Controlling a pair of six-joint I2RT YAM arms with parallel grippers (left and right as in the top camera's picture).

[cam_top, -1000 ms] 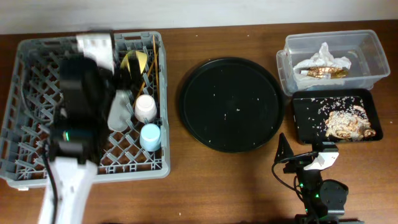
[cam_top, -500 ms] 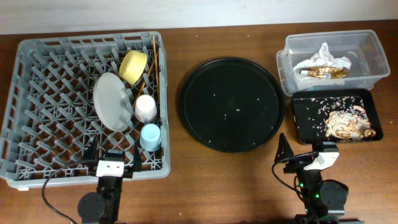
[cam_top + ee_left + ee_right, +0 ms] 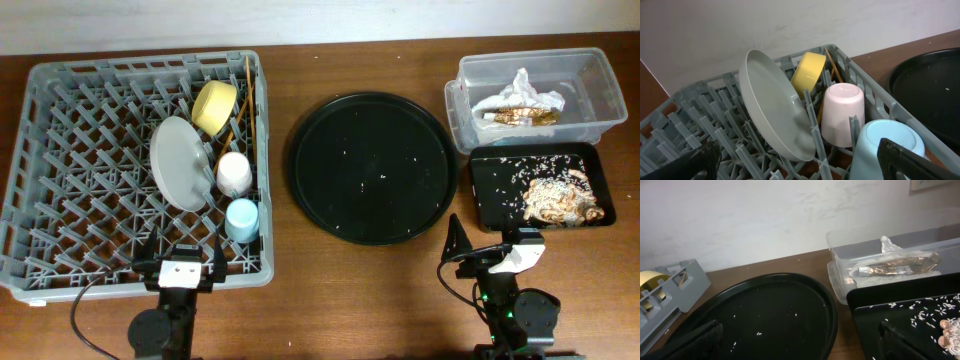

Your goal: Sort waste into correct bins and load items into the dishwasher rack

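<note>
The grey dishwasher rack [image 3: 60, 150] holds the grey-white plate [image 3: 178, 165] leaning on edge, the yellow bowl [image 3: 214, 106], the pink cup [image 3: 234, 174] and the blue cup [image 3: 241, 219], both upside down, and the chopsticks [image 3: 245, 95]. The left wrist view shows the plate [image 3: 772, 112], bowl [image 3: 807, 72], pink cup [image 3: 842, 115] and blue cup [image 3: 885, 147]. My left gripper [image 3: 182, 250] is open and empty at the rack's front edge. My right gripper [image 3: 490, 245] is open and empty. The clear tub [image 3: 590, 70] holds a napkin [image 3: 520, 92] and foil wrapper [image 3: 520, 116]. The black tray [image 3: 490, 195] holds food scraps [image 3: 560, 200].
A large round black tray [image 3: 372, 165] with scattered rice grains lies between the rack and the bins; it fills part of the right wrist view [image 3: 770, 315]. A wall runs behind the table.
One second ago my left arm was over the rack at the plate. It has pulled back to the front edge, open, leaving the plate leaning in the rack. The right arm has not moved.
</note>
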